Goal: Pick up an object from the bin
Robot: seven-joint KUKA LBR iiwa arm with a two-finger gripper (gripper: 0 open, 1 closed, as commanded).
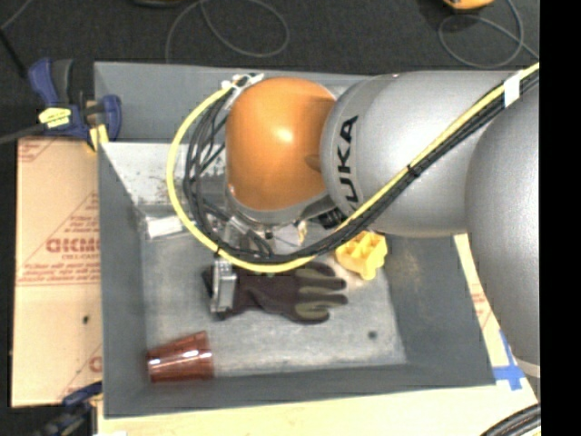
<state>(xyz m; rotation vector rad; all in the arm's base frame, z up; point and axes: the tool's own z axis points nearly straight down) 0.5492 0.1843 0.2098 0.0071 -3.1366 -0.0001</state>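
Arm (408, 153) read "KUKA"; gripper (222, 291) sat at cuff of dark fabric glove (300, 291), open/shut can't tell; red cup (180, 358) lay apart.

Bare floor (259, 341) between glove (295, 293) and cup (182, 358)

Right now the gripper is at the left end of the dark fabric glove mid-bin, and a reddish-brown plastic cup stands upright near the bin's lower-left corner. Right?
Not quite: the camera view shows the reddish-brown plastic cup lying on its side, not upright, near the lower-left corner of the grey metal bin. The gripper is indeed at the left end of the dark fabric glove.
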